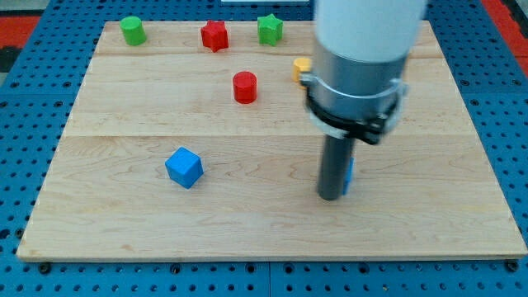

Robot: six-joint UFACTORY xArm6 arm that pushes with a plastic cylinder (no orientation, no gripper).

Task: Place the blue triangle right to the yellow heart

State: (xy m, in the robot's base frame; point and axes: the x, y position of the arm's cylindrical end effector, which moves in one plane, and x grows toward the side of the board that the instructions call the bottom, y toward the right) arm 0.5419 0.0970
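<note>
A wooden surface (264,239) lay on a blue pegboard, seen from a camera looking across it. Nearest the view's bottom, a blue cube (184,167) sat left of centre. To its right, my tip (331,196) rested on the surface; this end effector was a plain dark rod with nothing to open or shut, and it held nothing. Touching the rod's right side, a thin sliver of blue showed, probably the blue triangle (350,172), though its shape was mostly hidden behind the rod. Farther back, a red cylinder (245,87) stood near the middle, and a yellow block (302,68), likely the yellow heart, peeked out from behind the arm's wide grey body. Along the view's top edge sat a green cylinder (132,30), a red star (214,35) and a green star (270,29). No containers were present. The triangle appeared to sit well below the heart, so it still needed to travel upward. The risk: pushing off-centre could let the triangle slip round the rod, or nudge the heart away.
</note>
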